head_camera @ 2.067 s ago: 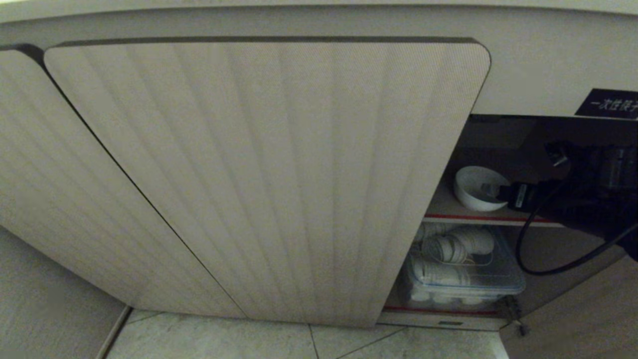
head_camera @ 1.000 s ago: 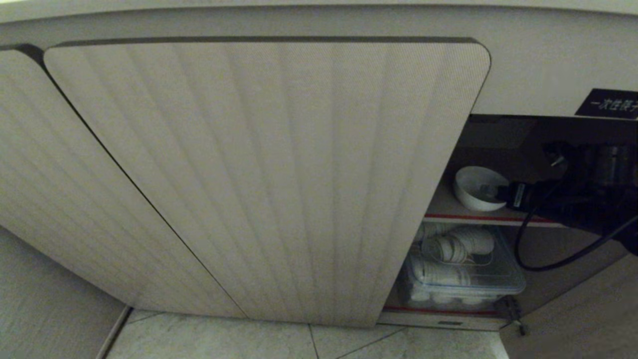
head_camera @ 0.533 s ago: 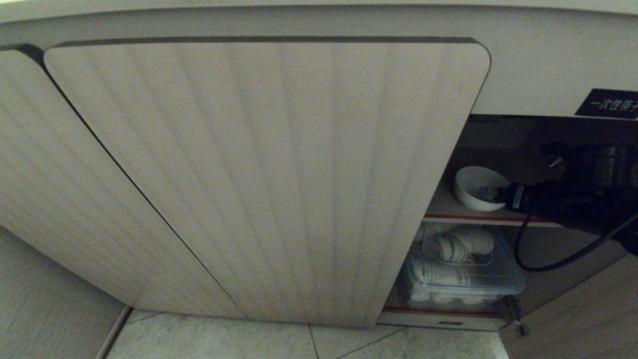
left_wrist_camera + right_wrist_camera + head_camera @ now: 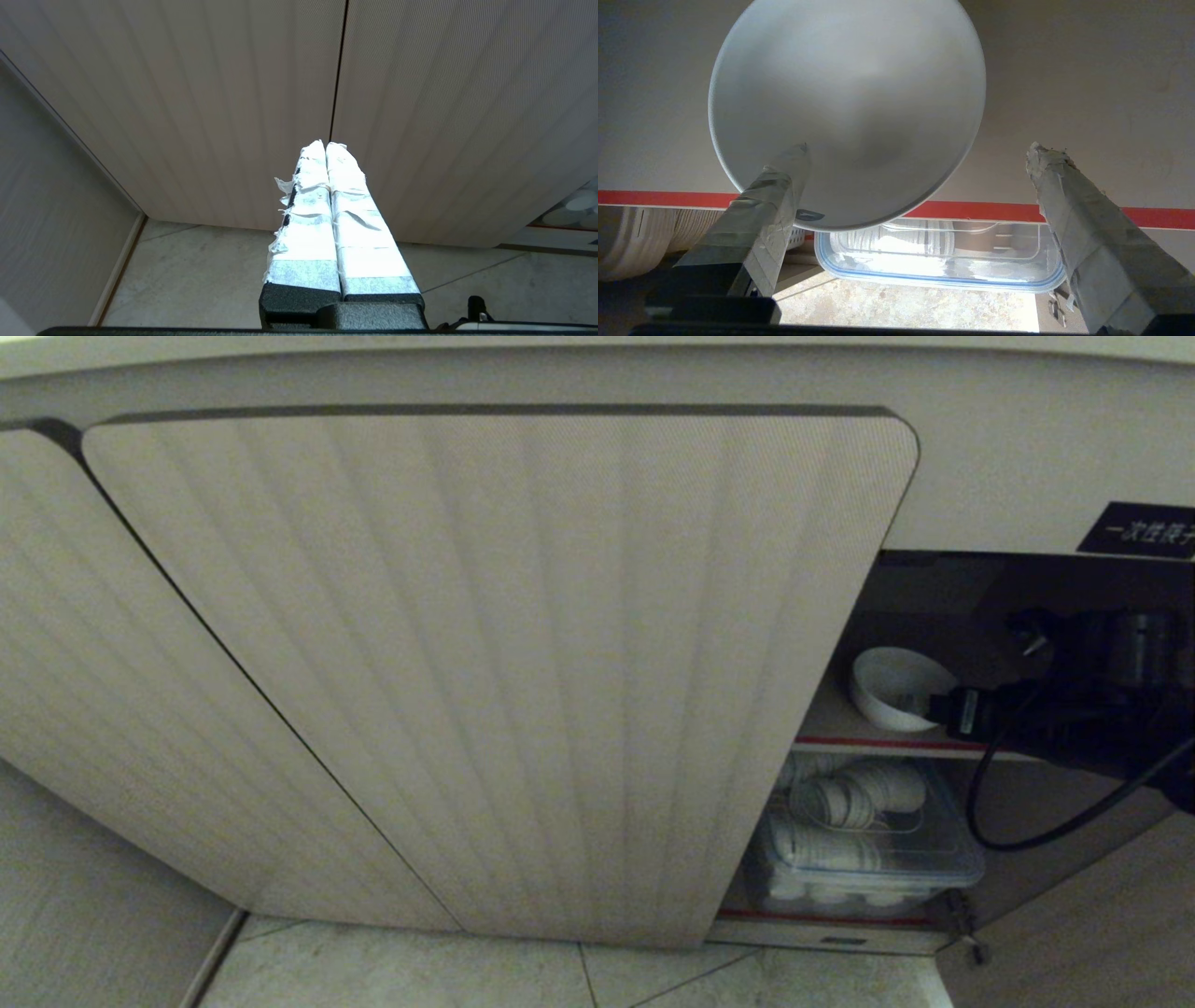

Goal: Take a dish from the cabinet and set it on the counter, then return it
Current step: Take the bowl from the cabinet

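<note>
Head view: the bowl (image 4: 892, 686) is seen on the upper shelf (image 4: 840, 728) of the cabinet (image 4: 523, 672), behind the open section at the right, with the right gripper (image 4: 938, 702) reached in at a downward slant, one finger inside it. A clear lidded box (image 4: 868, 859) of ribbed paper cups (image 4: 845, 798) is stored on the shelf below, and a black label (image 4: 1139, 530) is fixed above the opening.

Step in hand, as judged: either the pickup from the shelf or the letting-go after the return; which of the two cannot be told, since the jaws are spread wide and nothing is clamped.

Right wrist view: the bowl (image 4: 847, 112) is set off to one side of the gap, partly overhanging the shelf's red front edge (image 4: 1148, 215). One taped finger (image 4: 770, 210) is laid across the bowl's rim; whether it touches cannot be told. The other finger (image 4: 1083, 233) is held well apart from the bowl.

If a pickup is meant, the rim is already between the fingers for closing. If a release, a straight pull-back is called for, so the overhanging bowl is not nudged.

Left wrist view: the left gripper (image 4: 326, 151) is parked before the shut ribbed doors (image 4: 224, 107), jaws pressed together on nothing.
</note>
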Robot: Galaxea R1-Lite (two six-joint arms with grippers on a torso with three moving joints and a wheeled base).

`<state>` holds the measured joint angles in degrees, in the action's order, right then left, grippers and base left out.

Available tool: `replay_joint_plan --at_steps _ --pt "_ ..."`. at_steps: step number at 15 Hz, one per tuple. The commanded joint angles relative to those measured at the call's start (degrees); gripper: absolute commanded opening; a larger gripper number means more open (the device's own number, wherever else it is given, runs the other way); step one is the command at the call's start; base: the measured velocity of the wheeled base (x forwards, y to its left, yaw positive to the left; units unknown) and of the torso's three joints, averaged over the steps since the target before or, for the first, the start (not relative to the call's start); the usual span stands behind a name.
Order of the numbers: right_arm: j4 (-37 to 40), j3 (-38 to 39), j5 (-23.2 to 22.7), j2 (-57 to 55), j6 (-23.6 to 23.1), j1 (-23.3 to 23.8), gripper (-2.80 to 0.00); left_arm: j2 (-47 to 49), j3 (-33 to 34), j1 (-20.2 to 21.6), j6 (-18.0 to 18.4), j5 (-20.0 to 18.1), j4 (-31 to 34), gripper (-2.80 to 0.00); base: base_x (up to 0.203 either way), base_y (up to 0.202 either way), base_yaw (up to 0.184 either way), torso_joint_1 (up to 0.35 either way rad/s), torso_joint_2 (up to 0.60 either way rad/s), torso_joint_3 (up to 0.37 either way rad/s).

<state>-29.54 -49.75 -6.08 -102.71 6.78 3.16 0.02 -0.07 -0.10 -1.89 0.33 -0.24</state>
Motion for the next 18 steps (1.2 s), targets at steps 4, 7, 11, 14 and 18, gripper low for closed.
replay_joint_plan --at_steps 4,7,11,14,18 --pt "-0.17 0.00 -0.07 -0.40 0.08 0.09 0.00 -0.02 0.07 0.01 -0.04 0.02 -0.02 -2.80 0.000 0.000 0.000 0.000 0.00 0.000" --pt "-0.08 -0.08 -0.07 -0.48 0.16 0.09 0.00 -0.02 -0.01 0.01 -0.04 0.02 -0.02 -2.80 0.000 0.000 0.000 0.000 0.00 0.000" --pt "2.11 -1.58 -0.07 -0.48 0.08 0.09 0.00 -0.02 -0.01 0.01 -0.04 0.02 -0.02 -2.80 0.000 0.000 0.000 0.000 0.00 0.000" --pt "2.20 -1.58 -0.08 -0.48 0.15 0.09 0.00 -0.02 0.07 0.01 -0.04 0.02 -0.02 -2.80 0.000 0.000 0.000 0.000 0.00 0.000" --pt "2.20 -1.67 -0.16 -0.83 0.16 0.09 0.00 -0.02 0.06 0.01 -0.04 0.02 -0.02 -2.80 0.000 0.000 0.000 0.000 0.00 0.000"
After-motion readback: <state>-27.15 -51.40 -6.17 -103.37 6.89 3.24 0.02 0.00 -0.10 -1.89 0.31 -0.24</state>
